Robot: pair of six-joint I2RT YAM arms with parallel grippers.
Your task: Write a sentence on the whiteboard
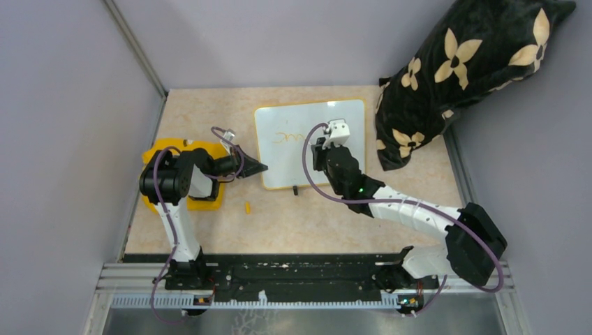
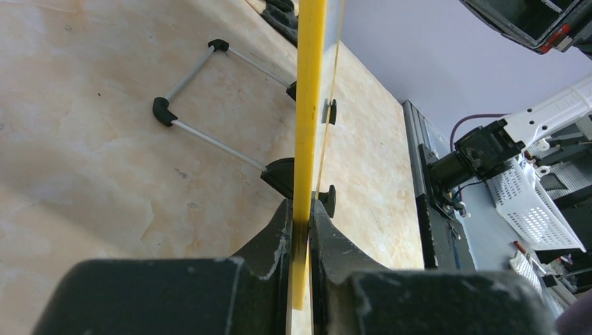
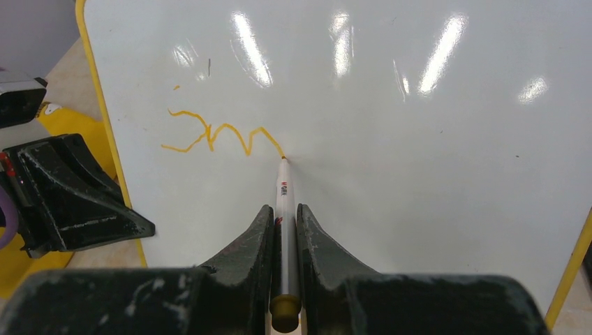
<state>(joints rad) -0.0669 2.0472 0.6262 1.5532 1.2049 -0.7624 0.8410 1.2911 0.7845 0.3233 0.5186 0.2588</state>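
Nearest the arm bases, a small yellow piece, perhaps a pen cap though too small to tell, lies alone on the beige table. Just beyond it on the left, the left arm reaches over a flat yellow cloth. The left gripper is pinched onto the left edge of the whiteboard, its two fingers tight on either side of the thin yellow rim. In the left wrist view a wire stand with black corners shows on the table beside that rim.

The whiteboard sits in the middle of the table, a black foot at its near edge. Over its right half the right gripper is clamped around a white marker. The marker's tip touches the board at the end of the sentence, so far only a short run of orange zigzag strokes in the upper left part of the white surface.

Farthest back, at the right corner, a black pillow with cream flowers leans against the wall, near the board's right edge.
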